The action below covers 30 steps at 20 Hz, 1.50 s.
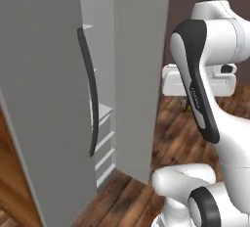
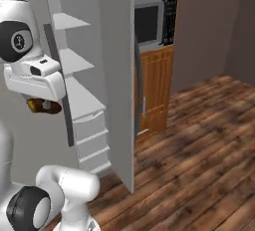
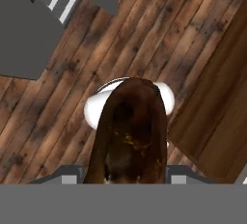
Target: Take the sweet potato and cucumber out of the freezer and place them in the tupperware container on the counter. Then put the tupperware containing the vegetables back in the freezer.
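My gripper [image 2: 45, 106] is shut on the sweet potato [image 3: 128, 131], a brown-orange lump that hangs below the white hand over the wooden floor. In the right base view the sweet potato [image 2: 42, 106] sits just in front of the open freezer [image 2: 79, 90] and its pale shelves. A sliver of the sweet potato [image 1: 186, 104] peeks out under the hand in the left base view. There the freezer door [image 1: 44, 99] stands swung open to the right of the shut door with its dark curved strip. The cucumber and the tupperware container are out of view.
A microwave [image 2: 152, 23] sits in a brown wooden cabinet [image 2: 157, 90] right of the freezer. Wooden floor [image 2: 199, 140] stretches to the right. My own arm [image 1: 195, 89] stands in front of the freezer.
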{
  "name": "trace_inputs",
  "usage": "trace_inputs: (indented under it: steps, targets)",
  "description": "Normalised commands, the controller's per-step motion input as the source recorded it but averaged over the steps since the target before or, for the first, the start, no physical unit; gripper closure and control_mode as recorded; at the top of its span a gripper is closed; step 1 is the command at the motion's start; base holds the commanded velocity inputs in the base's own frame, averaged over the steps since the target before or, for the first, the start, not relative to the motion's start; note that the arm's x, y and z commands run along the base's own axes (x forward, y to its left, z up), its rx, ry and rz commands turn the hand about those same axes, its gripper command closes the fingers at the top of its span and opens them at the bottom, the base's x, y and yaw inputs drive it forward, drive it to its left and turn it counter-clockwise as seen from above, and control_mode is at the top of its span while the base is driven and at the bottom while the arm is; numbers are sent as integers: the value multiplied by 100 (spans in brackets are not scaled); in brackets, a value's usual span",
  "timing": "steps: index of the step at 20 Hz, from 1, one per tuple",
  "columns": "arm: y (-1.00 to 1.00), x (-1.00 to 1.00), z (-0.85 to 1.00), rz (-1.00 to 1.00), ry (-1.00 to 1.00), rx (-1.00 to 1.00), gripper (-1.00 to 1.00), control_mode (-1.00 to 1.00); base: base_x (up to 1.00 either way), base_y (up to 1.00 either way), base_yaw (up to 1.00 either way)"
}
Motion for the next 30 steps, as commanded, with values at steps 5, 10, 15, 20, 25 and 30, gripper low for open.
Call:
trace_inputs:
  steps: [5,10,15,20,25,30]
  targets:
    - [0,0,0,0,0,0,100,100,-100,36,-51]
    - [0,0,0,0,0,0,100,100,-100,57,-59]
    - [0,0,0,0,0,0,100,100,-100,16,-54]
    - [0,0,0,0,0,0,100,100,-100,-2,-46]
    - [0,0,0,0,0,0,100,100,-77,-56,-24]
    - [0,0,0,0,0,0,100,100,-8,-99,-3]
